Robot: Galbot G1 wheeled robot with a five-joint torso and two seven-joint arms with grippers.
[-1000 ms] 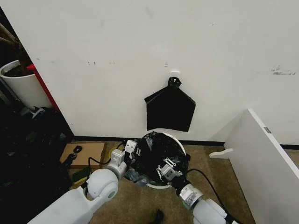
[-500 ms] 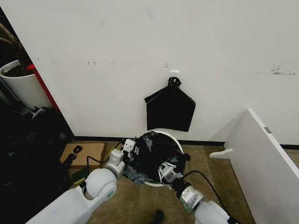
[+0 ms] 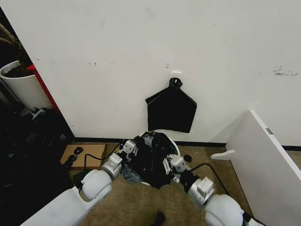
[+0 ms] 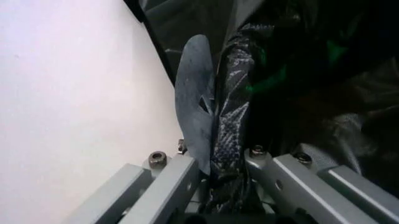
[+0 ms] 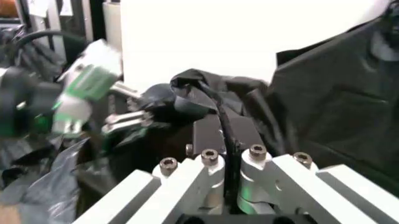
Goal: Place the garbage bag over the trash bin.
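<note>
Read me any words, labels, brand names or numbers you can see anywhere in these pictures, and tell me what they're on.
None can be read. The garbage bag, the trash bin and the wall carry no legible print; the small marks on the wall are too small to make out.

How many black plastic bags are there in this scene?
2. The garbage bag is draped over the trash bin on the floor, pinched by both pincers; a flat knotted bag hangs on the wall above. Others may be hidden.

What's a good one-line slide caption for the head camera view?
Left gripper and right gripper each pinch the garbage bag over the trash bin below a wall-hung black bag bundle.
</note>
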